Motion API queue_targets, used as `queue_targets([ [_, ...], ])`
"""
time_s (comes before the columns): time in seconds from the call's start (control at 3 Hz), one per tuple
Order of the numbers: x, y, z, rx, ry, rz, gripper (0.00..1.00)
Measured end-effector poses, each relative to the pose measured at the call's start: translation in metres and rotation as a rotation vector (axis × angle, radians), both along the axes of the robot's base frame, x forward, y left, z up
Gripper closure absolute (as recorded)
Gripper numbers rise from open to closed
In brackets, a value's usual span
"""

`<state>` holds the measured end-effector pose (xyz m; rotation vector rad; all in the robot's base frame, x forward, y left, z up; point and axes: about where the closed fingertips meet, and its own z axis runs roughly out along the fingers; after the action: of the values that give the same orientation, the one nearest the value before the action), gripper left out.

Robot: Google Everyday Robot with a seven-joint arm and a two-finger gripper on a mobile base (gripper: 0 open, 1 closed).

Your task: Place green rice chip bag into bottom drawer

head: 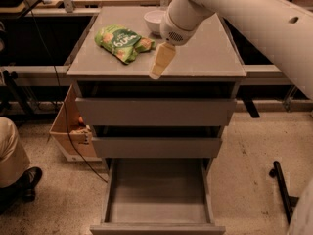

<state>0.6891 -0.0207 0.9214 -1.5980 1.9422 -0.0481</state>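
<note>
- Currently the tool is hanging over the table's front edge; I cannot tell whether it is open or closed.
- The green rice chip bag is lying just left of it, near the table's left edge.
- The bottom drawer is sticking out, open.
</note>
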Motion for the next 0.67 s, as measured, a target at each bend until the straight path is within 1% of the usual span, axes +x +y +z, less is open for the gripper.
queue_targets([
  [0.33,0.009,0.01,-0.007,0.074,-0.006,-0.012,0.0],
  [0.67,0.041,0.034,-0.013,0.19,-0.025,-0.059,0.0],
])
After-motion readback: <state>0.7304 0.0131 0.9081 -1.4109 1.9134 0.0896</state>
